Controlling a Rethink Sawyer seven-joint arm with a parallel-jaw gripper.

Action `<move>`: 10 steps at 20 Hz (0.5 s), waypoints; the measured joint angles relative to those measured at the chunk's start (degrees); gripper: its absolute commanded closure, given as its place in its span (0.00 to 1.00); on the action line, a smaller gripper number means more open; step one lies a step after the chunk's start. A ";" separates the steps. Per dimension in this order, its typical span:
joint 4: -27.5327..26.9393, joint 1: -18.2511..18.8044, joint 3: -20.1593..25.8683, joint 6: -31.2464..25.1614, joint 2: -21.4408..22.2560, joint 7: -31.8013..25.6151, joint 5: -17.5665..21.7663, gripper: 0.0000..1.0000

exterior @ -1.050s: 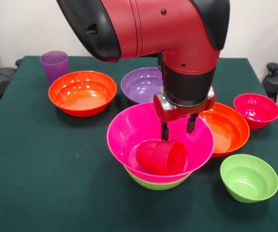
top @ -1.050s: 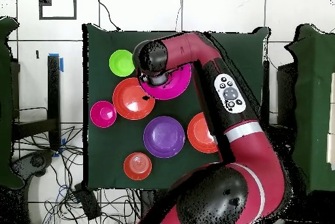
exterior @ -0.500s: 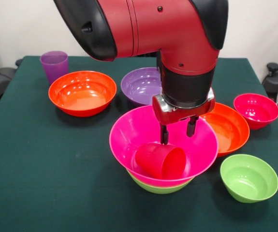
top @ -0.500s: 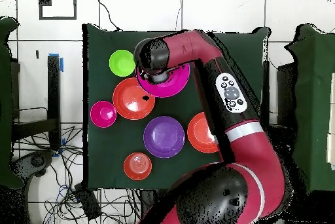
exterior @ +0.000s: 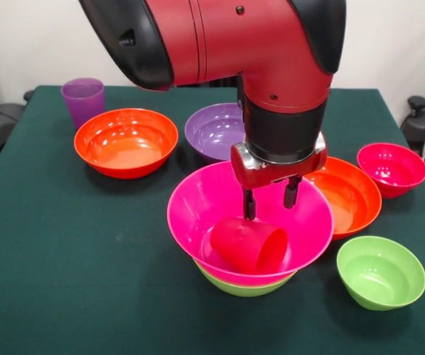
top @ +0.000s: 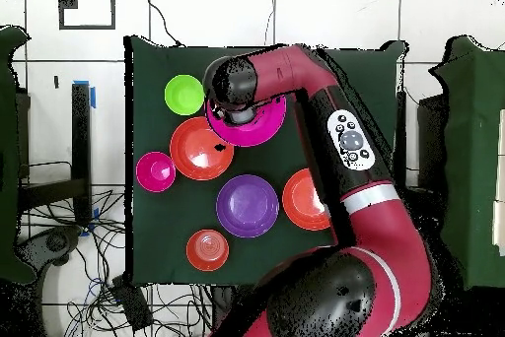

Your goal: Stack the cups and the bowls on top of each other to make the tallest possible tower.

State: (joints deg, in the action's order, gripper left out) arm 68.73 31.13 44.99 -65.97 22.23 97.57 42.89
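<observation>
At the centre of the front view the pincer (exterior: 270, 204) hangs with its two fingers spread and nothing between them, just above a red-pink cup (exterior: 248, 245) lying on its side in the wide hot pink bowl (exterior: 205, 214). That bowl sits nested on a lime green bowl (exterior: 238, 287) on the green table (exterior: 72, 259). A purple cup (exterior: 83, 100) stands upright at upper left.

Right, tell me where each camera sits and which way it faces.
Front view: across the table from the robot, facing it; the arm drops in from above, gripper with jaws open over the red-pink cup lying in the hot pink bowl.
Overhead view: above the table, looking straight down, base at the bottom; the arm shows only in part.
Shared: hot pink bowl, purple bowl, lime green bowl.
</observation>
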 measured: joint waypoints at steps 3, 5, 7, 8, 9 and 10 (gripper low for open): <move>0.00 -0.09 -0.62 -0.02 0.95 0.00 -0.50 0.00; -0.02 -0.17 -0.98 -0.09 1.48 0.00 -0.78 0.00; -0.17 -0.37 -1.65 -0.64 2.37 0.00 -1.50 0.00; -0.41 -0.52 -2.03 -1.19 2.88 0.00 -1.93 0.00; -1.12 -0.85 -2.59 -2.22 3.49 0.00 -2.42 0.00; -1.48 -1.00 -2.80 -2.62 3.67 0.00 -2.51 0.00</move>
State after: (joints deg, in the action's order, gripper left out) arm 67.26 30.13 42.19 -68.58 25.89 97.57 40.38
